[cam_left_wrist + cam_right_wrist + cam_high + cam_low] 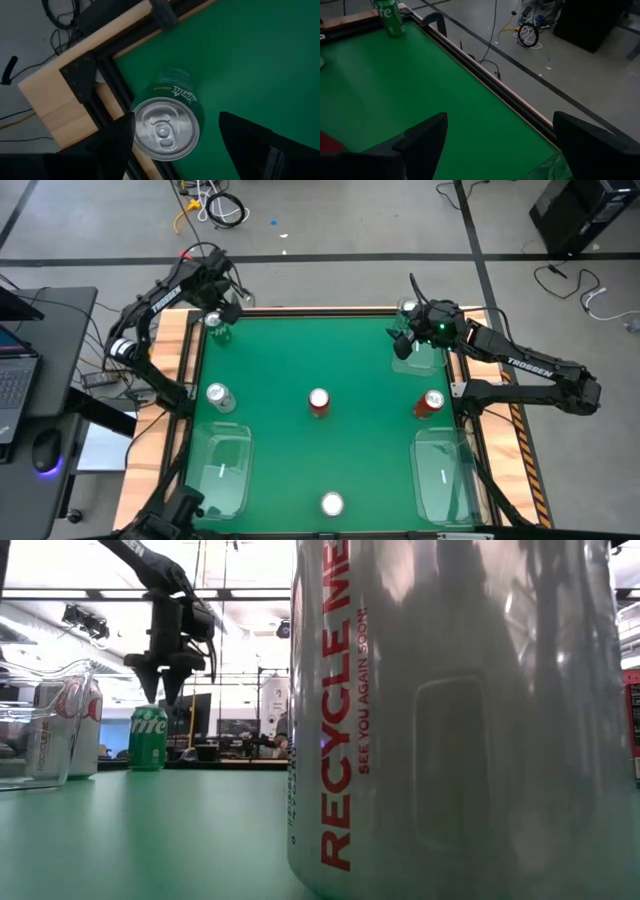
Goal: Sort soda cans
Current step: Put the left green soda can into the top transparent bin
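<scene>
A green can with a silver top stands upright at the table's far left corner. My left gripper is open right above it, one finger on each side of the top, touching nothing; in the low view the gripper hangs just over the green can. My right gripper is open over the far right part of the table. A silver-grey can, two red cans and a silver can stand on their bases on the green surface.
Clear plastic trays lie at the near left and near right, and another clear one shows under my right gripper. A wooden frame borders the table. The near silver can fills much of the low view.
</scene>
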Robot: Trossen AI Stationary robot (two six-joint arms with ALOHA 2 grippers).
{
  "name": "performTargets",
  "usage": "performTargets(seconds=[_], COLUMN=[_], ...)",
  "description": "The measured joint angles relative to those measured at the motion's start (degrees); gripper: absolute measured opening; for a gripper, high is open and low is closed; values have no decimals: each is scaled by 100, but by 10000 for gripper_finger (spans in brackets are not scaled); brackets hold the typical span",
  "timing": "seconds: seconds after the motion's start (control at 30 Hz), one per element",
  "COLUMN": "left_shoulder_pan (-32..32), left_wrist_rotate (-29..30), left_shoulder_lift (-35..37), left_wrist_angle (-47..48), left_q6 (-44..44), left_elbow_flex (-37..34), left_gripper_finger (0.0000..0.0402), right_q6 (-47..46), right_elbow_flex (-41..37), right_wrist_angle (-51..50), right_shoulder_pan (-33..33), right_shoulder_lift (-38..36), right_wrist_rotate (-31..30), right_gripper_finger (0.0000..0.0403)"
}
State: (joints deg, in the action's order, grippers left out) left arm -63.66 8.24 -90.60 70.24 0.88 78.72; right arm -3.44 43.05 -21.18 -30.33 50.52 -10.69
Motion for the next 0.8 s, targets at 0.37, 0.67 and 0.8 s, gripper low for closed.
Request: performTargets(seconds=[0.37, 0.67, 0.8], left_shoulder_pan=[44, 39, 39], left_wrist_rotate=[280, 314, 359], left_shoulder_lift=[-513, -864, -938], left_wrist_angle=[508, 825, 835], left_q6=[35, 10, 20], left_elbow_flex=[464, 651, 658], left_gripper_finger=[299, 298, 298], right_q6=[0, 0, 0], right_elbow_flex=[0, 0, 0], right_wrist_angle=[-133, -187, -215], right_shoulder_pan=[0, 0, 0], right_shoulder_lift=[-2, -1, -2], right_wrist_rotate=[4, 4, 6], right_gripper_finger=[350, 350, 350])
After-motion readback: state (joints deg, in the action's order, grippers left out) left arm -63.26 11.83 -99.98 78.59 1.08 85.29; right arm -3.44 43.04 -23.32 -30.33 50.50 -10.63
